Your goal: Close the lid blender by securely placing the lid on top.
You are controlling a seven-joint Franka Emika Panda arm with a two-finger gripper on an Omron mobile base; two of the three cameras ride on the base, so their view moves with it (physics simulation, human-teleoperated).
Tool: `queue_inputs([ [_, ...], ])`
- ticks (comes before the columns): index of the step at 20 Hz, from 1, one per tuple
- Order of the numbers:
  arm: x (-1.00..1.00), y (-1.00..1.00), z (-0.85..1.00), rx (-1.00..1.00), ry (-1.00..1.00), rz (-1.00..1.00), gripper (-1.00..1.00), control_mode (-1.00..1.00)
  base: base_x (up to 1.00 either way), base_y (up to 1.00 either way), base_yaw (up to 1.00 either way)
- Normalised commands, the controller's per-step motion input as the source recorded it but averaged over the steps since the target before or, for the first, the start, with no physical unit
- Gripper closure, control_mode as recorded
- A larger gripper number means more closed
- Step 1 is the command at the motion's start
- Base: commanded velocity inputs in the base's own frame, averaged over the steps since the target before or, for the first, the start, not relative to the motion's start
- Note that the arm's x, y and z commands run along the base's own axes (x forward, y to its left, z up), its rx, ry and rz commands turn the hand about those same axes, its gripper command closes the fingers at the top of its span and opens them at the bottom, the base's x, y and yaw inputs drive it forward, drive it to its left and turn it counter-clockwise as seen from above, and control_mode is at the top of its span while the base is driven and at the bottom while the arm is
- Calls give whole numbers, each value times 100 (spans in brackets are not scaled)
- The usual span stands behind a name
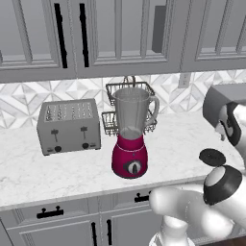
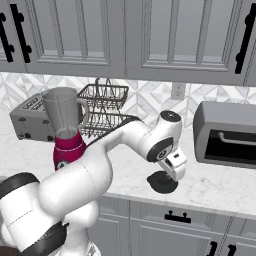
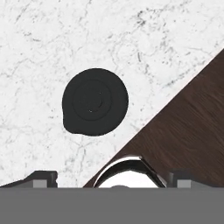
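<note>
The blender (image 1: 130, 137) stands upright on the marble counter (image 1: 57, 168), nearer the front edge than the tiled back wall, its magenta base toward the front and its clear jar open at the top with nothing on it. Just to its left sits a silver toaster (image 1: 69, 126), and right behind it, against the wall, a two-tier wire rack (image 1: 129, 108). The lid (image 3: 95, 102) lies flat on the counter well to the right of the blender, close to the front edge, a dark round disc with a small lip on one side. The gripper (image 3: 111, 180) hangs above it with its fingers spread wide and nothing between them; looking down along the hand, the lid sits ahead of the two tips and apart from them, with the counter's edge and dark wooden floor beyond. From the right side the hand (image 2: 175, 165) seems to hover just over the lid (image 2: 162, 182), though from that angle I cannot tell how much gap is left. Further right along the counter stands a grey toaster oven (image 2: 225, 134).
</note>
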Motion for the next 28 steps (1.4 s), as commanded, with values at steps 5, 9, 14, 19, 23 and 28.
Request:
queue_inputs([
  [5, 27, 0, -36, 0, 0, 0, -100, -100, 0, 0, 0],
  [9, 27, 0, -40, 0, 0, 0, -100, -100, 0, 0, 0],
  [14, 10, 0, -37, 0, 6, 0, -100, -100, 0, 0, 0],
  [19, 18, -3, -17, 0, 10, 0, -100, -100, 0, 0, 0],
  [23, 23, -1, -17, 0, 10, 0, -100, -100, 0, 0, 0],
  [28, 15, -10, -28, 0, 6, 0, -100, -100, 0, 0, 0],
])
